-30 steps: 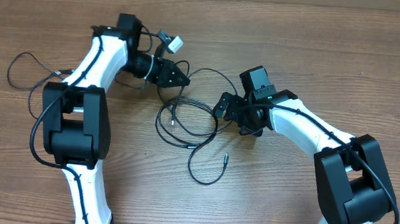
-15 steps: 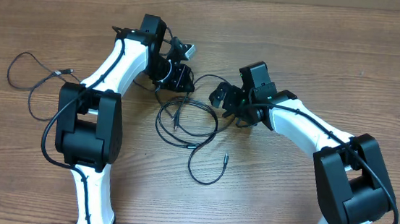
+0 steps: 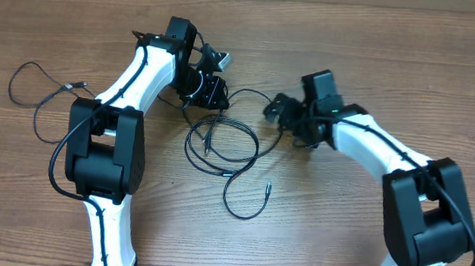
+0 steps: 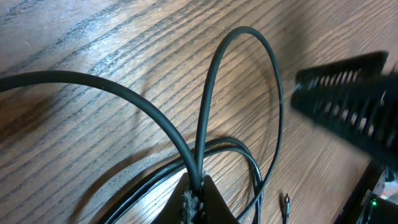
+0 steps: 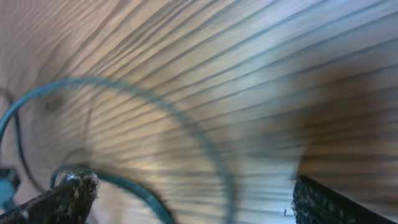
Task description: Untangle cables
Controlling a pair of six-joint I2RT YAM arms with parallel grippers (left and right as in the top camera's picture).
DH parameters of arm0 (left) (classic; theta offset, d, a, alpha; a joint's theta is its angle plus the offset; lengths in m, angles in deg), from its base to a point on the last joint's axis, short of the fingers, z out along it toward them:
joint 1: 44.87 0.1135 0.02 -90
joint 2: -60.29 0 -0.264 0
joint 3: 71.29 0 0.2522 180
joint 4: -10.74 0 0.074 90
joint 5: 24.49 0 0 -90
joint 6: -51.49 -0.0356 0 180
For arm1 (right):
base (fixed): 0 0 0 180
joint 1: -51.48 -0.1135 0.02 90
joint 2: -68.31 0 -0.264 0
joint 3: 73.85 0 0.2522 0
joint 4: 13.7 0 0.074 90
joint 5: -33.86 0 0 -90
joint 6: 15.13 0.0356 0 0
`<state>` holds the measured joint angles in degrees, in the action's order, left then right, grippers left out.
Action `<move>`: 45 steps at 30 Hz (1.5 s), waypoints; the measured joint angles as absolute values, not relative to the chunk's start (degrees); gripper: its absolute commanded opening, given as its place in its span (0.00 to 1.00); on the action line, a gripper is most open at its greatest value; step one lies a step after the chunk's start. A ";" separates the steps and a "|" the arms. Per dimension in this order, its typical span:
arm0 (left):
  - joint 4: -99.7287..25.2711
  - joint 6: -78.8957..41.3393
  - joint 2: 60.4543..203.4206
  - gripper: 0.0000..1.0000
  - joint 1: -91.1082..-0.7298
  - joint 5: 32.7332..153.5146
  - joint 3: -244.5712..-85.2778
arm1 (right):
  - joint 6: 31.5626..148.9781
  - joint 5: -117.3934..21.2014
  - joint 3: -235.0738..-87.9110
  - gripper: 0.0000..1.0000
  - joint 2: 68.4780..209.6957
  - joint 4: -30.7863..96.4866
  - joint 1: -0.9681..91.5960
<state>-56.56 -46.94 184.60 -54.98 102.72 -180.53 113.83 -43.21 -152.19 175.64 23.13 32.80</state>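
Overhead view of a wooden bench (image 3: 399, 61). Thin black cables (image 3: 223, 145) lie tangled in loops at the centre of the frame. At the tangle's upper edge, the left tool (image 3: 217, 93) is pinched narrow on one loop. The right tool (image 3: 274, 109), upper right of the tangle, gapes wide.

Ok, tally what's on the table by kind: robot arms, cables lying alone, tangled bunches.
2 robot arms: left arm, right arm.
1 lone cable, far left.
1 tangled cable bunch, centre; cords inside cannot be counted.
Total: 4.
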 measured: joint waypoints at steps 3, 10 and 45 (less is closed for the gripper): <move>-56.58 -46.94 184.60 0.04 -54.98 102.70 -180.53 | 113.83 -42.73 -152.24 1.00 175.64 25.84 36.69; -56.32 -46.48 184.60 0.06 -55.09 101.82 -180.53 | 113.83 -41.97 -152.43 1.00 175.64 29.95 41.96; -53.33 -37.00 184.60 0.45 -64.66 78.15 -180.53 | 113.83 -41.94 -152.43 1.00 175.64 30.02 41.96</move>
<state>-53.33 -37.00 184.60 -64.66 78.15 -180.53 113.83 -41.94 -152.43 175.64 30.02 41.96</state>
